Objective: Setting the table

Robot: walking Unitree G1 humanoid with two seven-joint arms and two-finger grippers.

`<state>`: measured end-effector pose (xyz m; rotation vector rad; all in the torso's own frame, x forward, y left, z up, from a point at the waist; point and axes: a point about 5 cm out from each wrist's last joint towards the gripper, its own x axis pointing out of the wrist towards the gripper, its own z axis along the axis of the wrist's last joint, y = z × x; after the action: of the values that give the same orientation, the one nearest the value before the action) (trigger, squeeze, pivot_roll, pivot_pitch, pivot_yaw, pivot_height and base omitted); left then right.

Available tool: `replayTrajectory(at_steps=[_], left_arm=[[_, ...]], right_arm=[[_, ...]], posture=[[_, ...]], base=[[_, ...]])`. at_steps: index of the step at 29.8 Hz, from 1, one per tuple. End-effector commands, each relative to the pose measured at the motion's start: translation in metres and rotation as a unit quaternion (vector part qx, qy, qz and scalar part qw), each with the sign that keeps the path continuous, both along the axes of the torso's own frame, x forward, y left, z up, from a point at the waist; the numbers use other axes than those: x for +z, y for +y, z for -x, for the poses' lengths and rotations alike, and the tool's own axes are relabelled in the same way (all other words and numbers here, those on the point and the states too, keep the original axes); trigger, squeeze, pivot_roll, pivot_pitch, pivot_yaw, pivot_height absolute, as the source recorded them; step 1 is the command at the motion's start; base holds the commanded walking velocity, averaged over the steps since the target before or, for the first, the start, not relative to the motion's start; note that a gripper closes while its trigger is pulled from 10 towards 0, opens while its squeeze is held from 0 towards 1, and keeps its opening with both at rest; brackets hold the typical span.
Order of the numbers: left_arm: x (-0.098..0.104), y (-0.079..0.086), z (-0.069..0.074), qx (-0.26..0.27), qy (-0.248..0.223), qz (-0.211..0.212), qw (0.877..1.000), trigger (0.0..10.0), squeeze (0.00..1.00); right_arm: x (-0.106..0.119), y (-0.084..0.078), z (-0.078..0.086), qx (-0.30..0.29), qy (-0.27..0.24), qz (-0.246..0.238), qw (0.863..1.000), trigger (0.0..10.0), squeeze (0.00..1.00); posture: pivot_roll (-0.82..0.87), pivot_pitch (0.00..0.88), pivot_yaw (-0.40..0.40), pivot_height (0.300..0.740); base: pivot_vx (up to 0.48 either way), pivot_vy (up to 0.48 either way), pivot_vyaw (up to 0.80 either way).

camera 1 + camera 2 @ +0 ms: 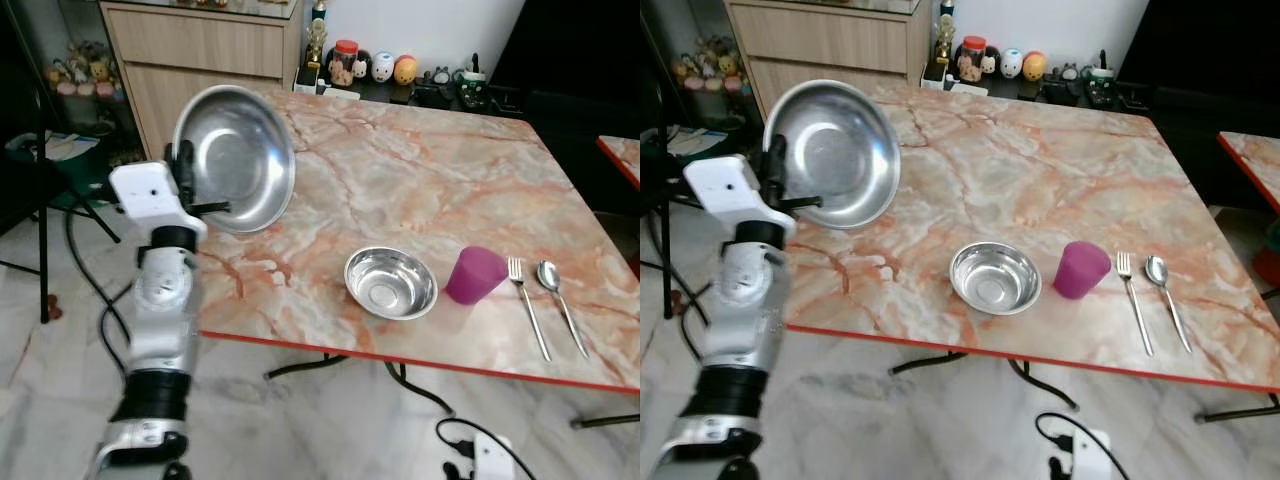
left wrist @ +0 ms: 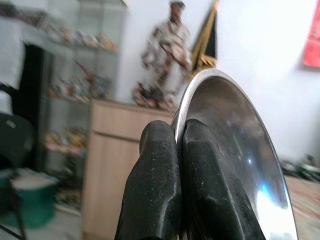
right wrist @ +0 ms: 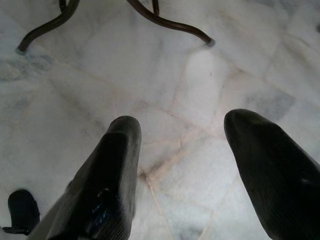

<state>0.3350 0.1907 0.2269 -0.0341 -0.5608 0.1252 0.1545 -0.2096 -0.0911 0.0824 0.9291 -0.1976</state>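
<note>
Plate (image 1: 235, 158): big steel one, held tilted above the table's (image 1: 420, 170) left edge, not yet set down.
Left gripper (image 2: 177, 165): fingers pinched on its rim.
Right gripper (image 3: 182, 165): spread open, idle over the floor.
Already laid: small bowl (image 1: 391, 282), purple cup (image 1: 476, 274), fork (image 1: 527, 303), spoon (image 1: 560, 300).

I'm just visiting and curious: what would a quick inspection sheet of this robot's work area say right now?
Surface: marble-pattern table with a red edge.
Job's things: large steel plate held tilted above the table's left corner; small steel bowl, purple cup, fork and spoon in a row near the front edge.
Clutter: jars and figurines beyond the far edge.
Grippers: left pincer shut on the plate's rim; right pincer open, over the floor.
Cables: black cable at the right gripper's white housing, above the floor.
Surroundings: wooden cabinet, marble floor.
</note>
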Motion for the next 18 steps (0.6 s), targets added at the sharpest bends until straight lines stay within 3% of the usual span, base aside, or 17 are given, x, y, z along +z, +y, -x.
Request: replayTrajectory(at_steps=[1,7,18], left_arm=[[0.020,-0.017,0.003,-0.029,-0.041,-0.046,0.998,10.0,0.00],[0.030,-0.023,0.007,-0.041,-0.062,-0.101,0.992,10.0,0.00],[0.035,-0.029,0.011,-0.049,-0.072,-0.121,0.989,10.0,0.00]], right_arm=[[0.001,-0.010,0.002,-0.009,0.000,0.010,1.000,10.0,0.00],[0.001,-0.011,0.002,-0.008,-0.001,0.012,1.000,10.0,0.00],[0.001,-0.012,0.003,-0.005,-0.001,0.010,1.000,10.0,0.00]], posture=[[0.03,0.000,-0.064,0.740],[0.04,0.000,-0.062,0.740],[0.05,0.000,-0.061,0.740]], base=[[0.000,-0.334,0.00],[0.000,-0.334,0.00],[0.000,-0.334,0.00]])
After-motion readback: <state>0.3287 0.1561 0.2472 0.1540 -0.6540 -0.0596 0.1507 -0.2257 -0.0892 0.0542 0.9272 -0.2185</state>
